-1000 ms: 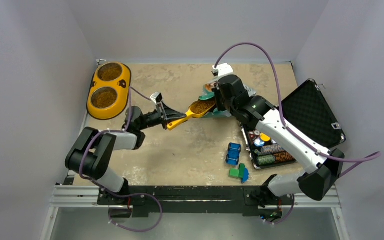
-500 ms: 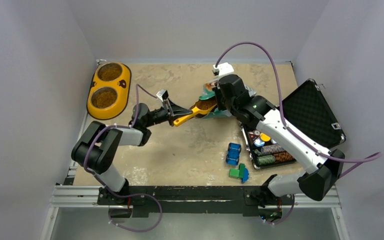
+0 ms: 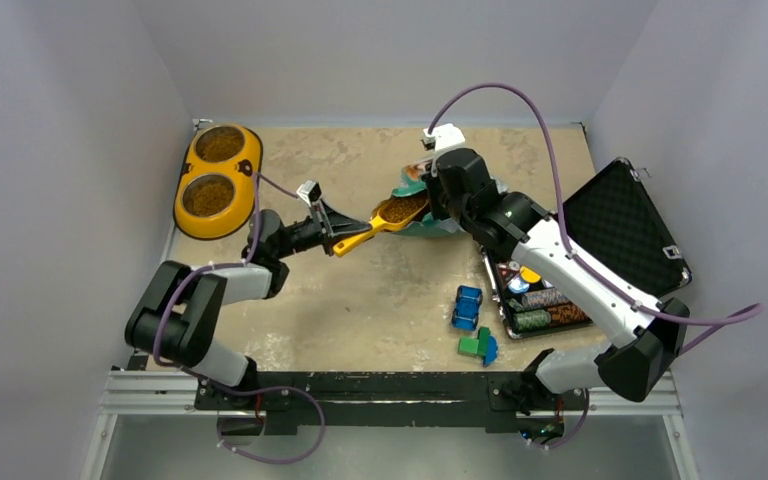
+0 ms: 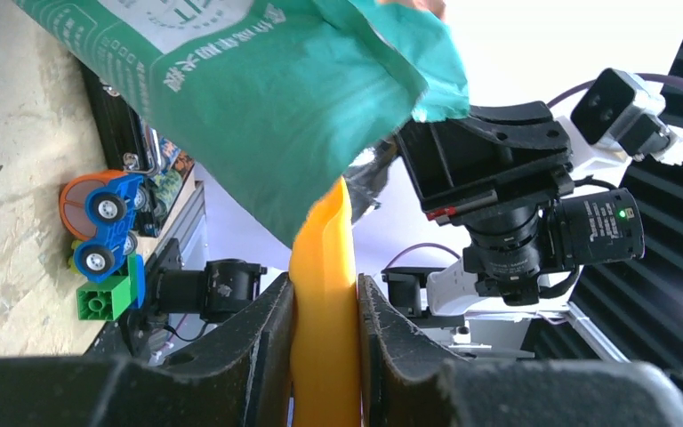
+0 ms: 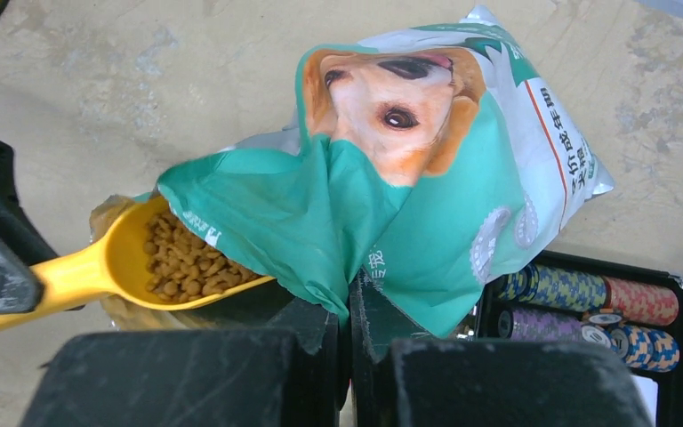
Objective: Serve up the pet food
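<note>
L fingers (image 4: 325,356) are clamped tight on the handle of the yellow scoop (image 3: 385,221), no gap showing either side in the wrist view; holding it near level makes sense, since the bowl end carries a load of kibble (image 5: 178,258) and a tilt would spill it. R fingers (image 5: 347,311) are pinched closed on a fold of the teal bag (image 5: 409,187), prob. to keep the mouth lifted and open so the scoop can pass in and out; bag sits near the middle of the desk (image 3: 360,290), toward the far edge. Scoop's bowl lies just at the bag mouth, partly under the flap. The yellow double bowl (image 3: 217,181) sits at the far-left corner, both wells showing brown fill, well apart from the scoop.

Hard to tell: whether the scoop is fully clear of the bag, as the flap covers its tip; how much kibble is left inside the bag; the R fingertips themselves, buried in the fold; L wrist view is mostly blocked by bag and scoop handle.
</note>
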Tool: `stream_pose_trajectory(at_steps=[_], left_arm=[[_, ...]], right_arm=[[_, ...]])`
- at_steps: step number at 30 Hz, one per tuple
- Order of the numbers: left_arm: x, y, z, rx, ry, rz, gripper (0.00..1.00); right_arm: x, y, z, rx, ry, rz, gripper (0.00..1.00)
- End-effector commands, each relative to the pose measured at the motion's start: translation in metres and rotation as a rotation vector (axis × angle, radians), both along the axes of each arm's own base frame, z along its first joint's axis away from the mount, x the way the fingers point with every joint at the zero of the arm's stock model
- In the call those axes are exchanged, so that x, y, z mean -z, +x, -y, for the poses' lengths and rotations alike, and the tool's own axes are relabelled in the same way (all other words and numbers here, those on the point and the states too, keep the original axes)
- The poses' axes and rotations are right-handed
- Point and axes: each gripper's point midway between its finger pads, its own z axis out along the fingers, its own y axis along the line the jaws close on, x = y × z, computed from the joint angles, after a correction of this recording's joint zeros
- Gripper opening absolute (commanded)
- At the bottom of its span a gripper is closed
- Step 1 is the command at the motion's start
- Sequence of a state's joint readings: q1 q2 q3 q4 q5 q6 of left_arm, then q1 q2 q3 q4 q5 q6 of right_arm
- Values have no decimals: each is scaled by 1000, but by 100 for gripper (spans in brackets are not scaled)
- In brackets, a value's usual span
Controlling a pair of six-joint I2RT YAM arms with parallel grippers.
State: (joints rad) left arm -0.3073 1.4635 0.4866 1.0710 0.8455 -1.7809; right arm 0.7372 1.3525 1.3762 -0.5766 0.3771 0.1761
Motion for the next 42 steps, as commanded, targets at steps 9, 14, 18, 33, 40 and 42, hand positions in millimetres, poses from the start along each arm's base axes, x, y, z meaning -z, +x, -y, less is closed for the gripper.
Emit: stream_pose_trajectory(at_steps=[9, 14, 18, 33, 40, 42], left_arm=[[-43, 12, -31, -185, -131, 156, 0], [-63, 3, -28, -141, -114, 209, 0], [-61, -2, -26, -117, -108, 217, 0], [-51, -8, -11, 43, -29, 443, 0], [-53, -7, -10, 25, -21, 524, 0], [-41, -5, -6, 24, -8, 498, 0]], right_arm=[[-64, 0, 14, 49, 116, 161, 0], [-64, -1, 15, 50, 120, 165, 0], [-68, -3, 18, 52, 118, 177, 0], [-69, -1, 17, 53, 118, 177, 0], [-72, -2, 16, 47, 121, 172, 0], [-71, -1, 17, 53, 117, 177, 0]])
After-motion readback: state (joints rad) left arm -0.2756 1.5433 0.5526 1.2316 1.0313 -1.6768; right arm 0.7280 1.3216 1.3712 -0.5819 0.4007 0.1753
